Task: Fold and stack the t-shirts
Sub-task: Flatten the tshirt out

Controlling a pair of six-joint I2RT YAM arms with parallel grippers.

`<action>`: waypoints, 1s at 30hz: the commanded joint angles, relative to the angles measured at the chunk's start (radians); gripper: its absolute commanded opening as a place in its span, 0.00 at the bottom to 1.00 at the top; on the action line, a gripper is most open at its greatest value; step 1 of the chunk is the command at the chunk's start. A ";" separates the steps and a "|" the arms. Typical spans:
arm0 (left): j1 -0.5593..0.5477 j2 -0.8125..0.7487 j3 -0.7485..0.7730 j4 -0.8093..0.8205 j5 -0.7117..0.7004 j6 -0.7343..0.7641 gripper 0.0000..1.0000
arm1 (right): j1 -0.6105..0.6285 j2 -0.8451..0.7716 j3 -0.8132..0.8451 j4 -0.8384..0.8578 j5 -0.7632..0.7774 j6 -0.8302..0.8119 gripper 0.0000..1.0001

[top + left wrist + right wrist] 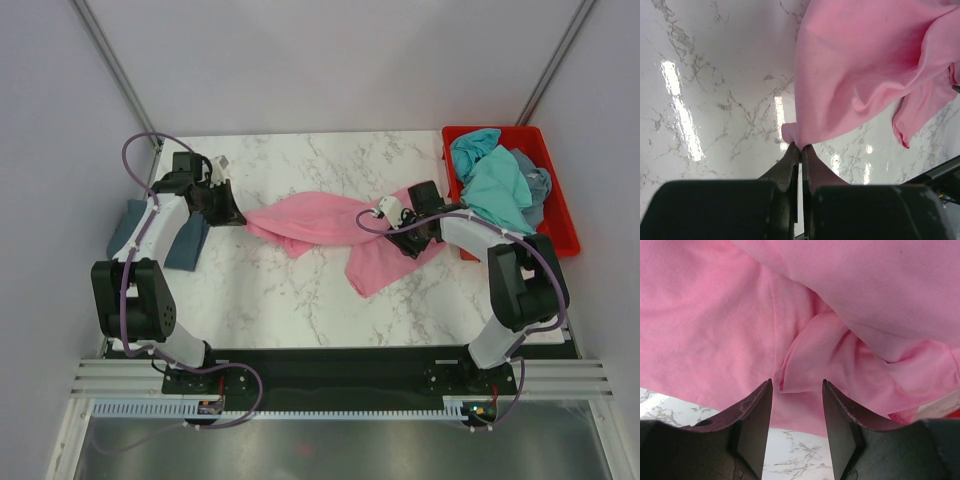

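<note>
A pink t-shirt point(320, 222) lies bunched and stretched across the middle of the marble table point(300, 300). My left gripper point(232, 213) is shut on its left end; in the left wrist view the closed fingertips point(801, 146) pinch a pink corner point(792, 132). My right gripper point(408, 238) hovers over the shirt's right part. Its jaws stand open point(797, 382), with a hemmed fold of the pink cloth point(805, 365) lying just beyond the gap, not clamped. Turquoise point(492, 185) and grey-blue point(538, 185) t-shirts lie crumpled in a red crate.
The red crate point(560, 215) stands at the table's right edge, right beside my right arm. Folded slate-blue shirts point(188, 245) lie at the left edge beside my left arm. Bare marble point(715, 100) shows in front of the pink shirt.
</note>
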 commanded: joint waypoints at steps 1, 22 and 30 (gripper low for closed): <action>0.001 -0.009 0.027 0.007 -0.012 0.036 0.02 | -0.001 0.011 0.037 0.021 0.003 -0.007 0.53; 0.000 -0.011 0.024 0.007 -0.012 0.036 0.02 | -0.002 0.031 0.045 0.030 0.018 0.004 0.46; 0.000 -0.006 0.029 0.007 -0.012 0.036 0.02 | -0.004 0.049 0.048 0.018 0.021 0.012 0.35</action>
